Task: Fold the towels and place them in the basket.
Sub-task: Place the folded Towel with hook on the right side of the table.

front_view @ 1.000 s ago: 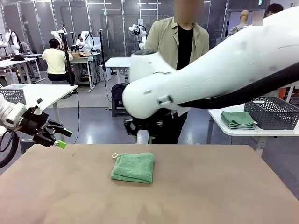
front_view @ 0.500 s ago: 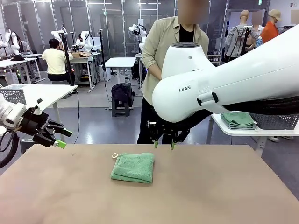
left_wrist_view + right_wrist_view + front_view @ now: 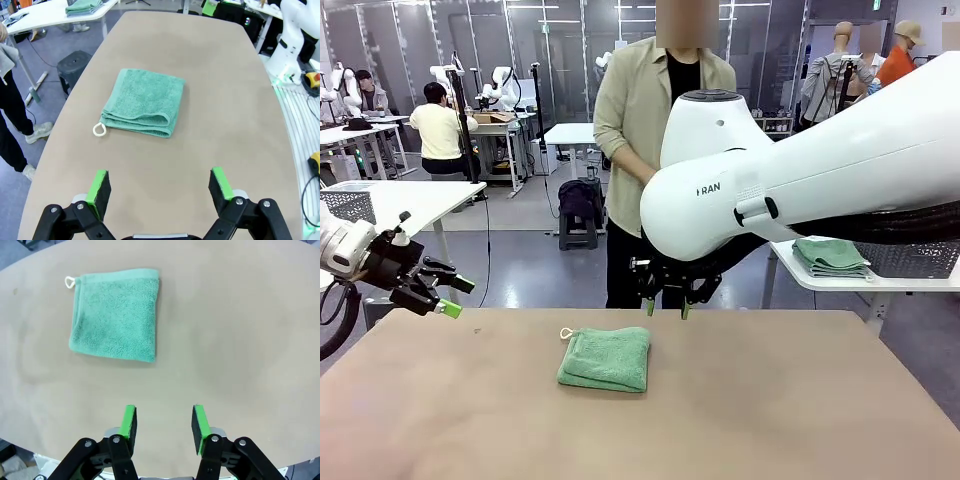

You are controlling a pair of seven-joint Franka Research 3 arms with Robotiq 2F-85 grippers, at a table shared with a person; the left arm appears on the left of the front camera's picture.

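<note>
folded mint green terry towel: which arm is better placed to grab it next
Right, probably. The right gripper hangs partly open and empty over the far edge of the brown table, just beyond the folded mint green terry towel. The left gripper, open, sits off its left edge, farther away.

Around the work table: people and furniture in a busy lab hall.
A person in a khaki overshirt over a black top (image 3: 630,110) stands at the far edge of the bare tan-brown table with rounded corners (image 3: 770,400). To the right stands a white side table (image 3: 820,278). Farther back, a person in a pale yellow shirt (image 3: 438,130) sits facing away. A small white table (image 3: 570,133) stands mid-hall, a dark bag on a low black stool (image 3: 580,205) in front of it. A person in an orange top (image 3: 897,65) stands far right.
</note>
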